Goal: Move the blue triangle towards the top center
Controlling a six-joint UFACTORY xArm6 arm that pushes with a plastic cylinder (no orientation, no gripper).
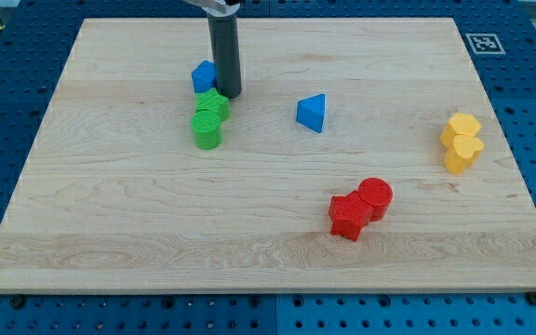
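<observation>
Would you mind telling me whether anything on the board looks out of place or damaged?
Nothing looks damaged or spilled. My tip rests beside the blue cube and green blocks, not the blue triangle.

Matt wood board (pixel 268 251) (pale, smooth-ish).

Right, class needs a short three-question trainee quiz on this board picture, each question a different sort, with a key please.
1. True or false: my tip touches the blue triangle.
2. Which pair lies nearest the view's right edge? A) the green blocks B) the red blocks C) the yellow blocks
3. Fill in: the other blue block sits just to the view's ____ of the rod.

Key: 1 false, it stands apart, to the triangle's left by the green pair; 2 C; 3 left.
</observation>
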